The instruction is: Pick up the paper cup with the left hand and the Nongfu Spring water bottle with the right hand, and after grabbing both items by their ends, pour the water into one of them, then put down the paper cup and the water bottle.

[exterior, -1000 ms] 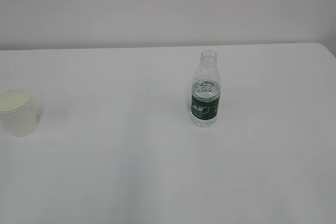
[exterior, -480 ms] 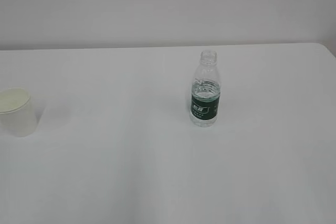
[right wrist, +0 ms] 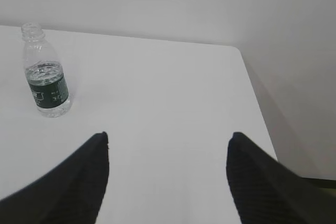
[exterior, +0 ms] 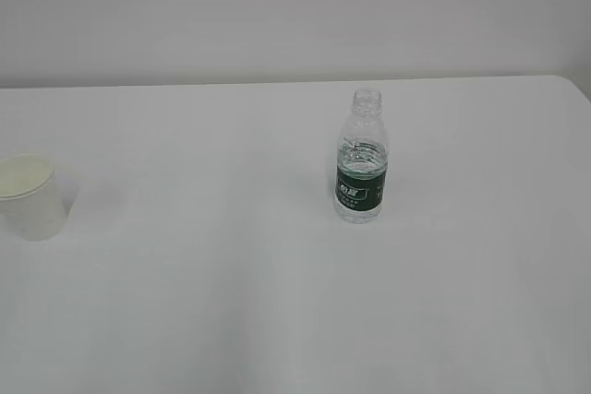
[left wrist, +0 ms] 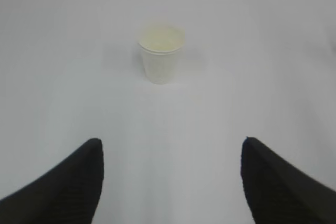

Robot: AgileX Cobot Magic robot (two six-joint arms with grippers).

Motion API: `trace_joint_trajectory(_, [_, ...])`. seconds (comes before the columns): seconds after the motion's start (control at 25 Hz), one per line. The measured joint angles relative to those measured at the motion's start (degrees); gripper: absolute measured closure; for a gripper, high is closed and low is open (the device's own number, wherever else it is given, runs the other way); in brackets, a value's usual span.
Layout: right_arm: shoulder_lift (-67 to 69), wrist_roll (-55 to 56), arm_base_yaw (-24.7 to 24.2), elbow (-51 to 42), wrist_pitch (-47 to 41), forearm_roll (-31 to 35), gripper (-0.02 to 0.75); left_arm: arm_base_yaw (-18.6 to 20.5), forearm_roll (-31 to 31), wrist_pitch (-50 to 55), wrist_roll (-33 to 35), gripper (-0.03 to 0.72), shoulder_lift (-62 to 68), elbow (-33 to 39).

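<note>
Standing upright on the white table [exterior: 231,302], the small white paper cup [left wrist: 161,52] with its pale cream inside is sitting well ahead of the left black two-finger gripper [left wrist: 172,182], roughly centred between its fingers, which are spread wide apart and holding nothing. The small clear ribbed plastic bottle [right wrist: 46,77] with a dark green label band is standing capless, partly filled with clear water [right wrist: 44,72], far ahead and left of the right black gripper [right wrist: 168,179], whose fingers are likewise gaping empty.
</note>
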State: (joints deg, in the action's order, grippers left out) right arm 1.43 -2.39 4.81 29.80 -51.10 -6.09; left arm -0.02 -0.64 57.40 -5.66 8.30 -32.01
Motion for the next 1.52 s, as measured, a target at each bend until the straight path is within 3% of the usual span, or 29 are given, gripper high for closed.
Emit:
trace_joint_trajectory(0.76, [19.28,-0.47,0.0,0.0,19.33,-0.21,0.205,0.0,2.04,-23.82,0.1,0.101,18.62,0.0])
trace_joint_trajectory(1.52, [40.48,-0.47,0.0,0.0,44.35,-1.68,0.205,0.0,2.43,-48.67,0.1,0.131,40.16,0.0])
